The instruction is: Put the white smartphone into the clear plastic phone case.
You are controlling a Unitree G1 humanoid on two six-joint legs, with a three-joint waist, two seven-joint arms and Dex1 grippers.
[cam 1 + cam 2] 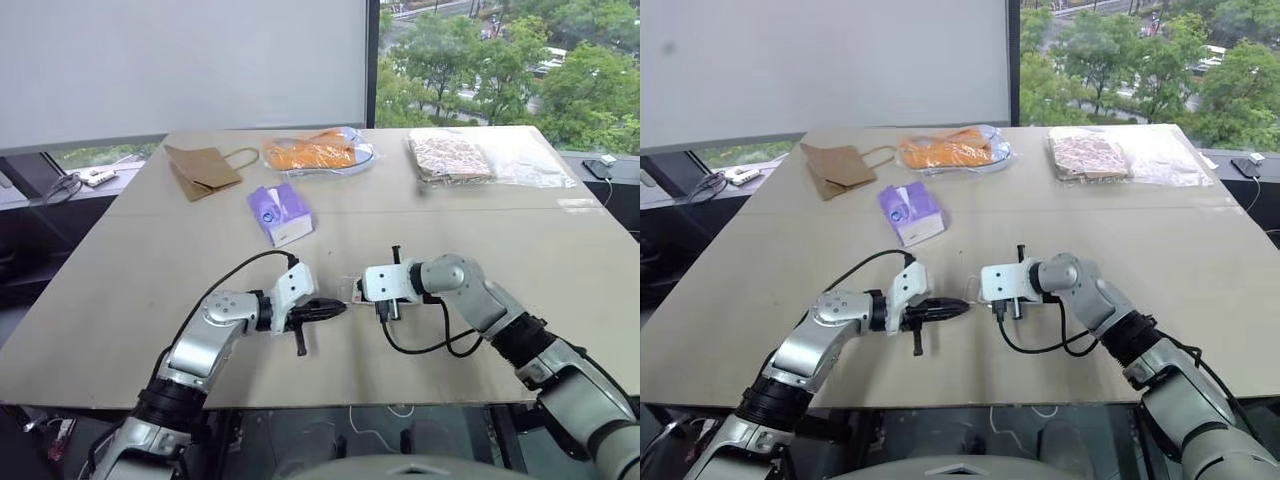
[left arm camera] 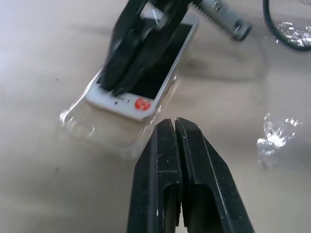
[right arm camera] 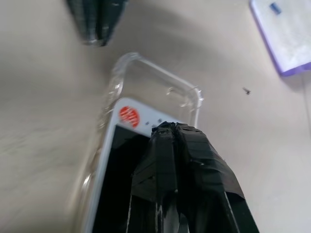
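The right gripper [image 3: 177,127] has its two black fingers pressed together, tips resting on the black screen of the white smartphone [image 3: 114,194] near the end with a red round button. The left gripper [image 2: 174,124] is likewise closed with nothing between its fingers, its tip just beside the clear plastic phone case [image 2: 92,131] but apart from it (a narrow strip of table shows between them). The phone lies screen up, overlapping the case; the case's open end sticks out past the phone's button end, so the phone is not fully seated. Both lie near the front middle of the table [image 1: 120,300], between the two grippers. Farther back lie a purple tissue pack [image 1: 281,213], a brown paper bag [image 1: 203,169], an orange item in clear wrap [image 1: 316,152] and a clear plastic bag [image 1: 480,157].
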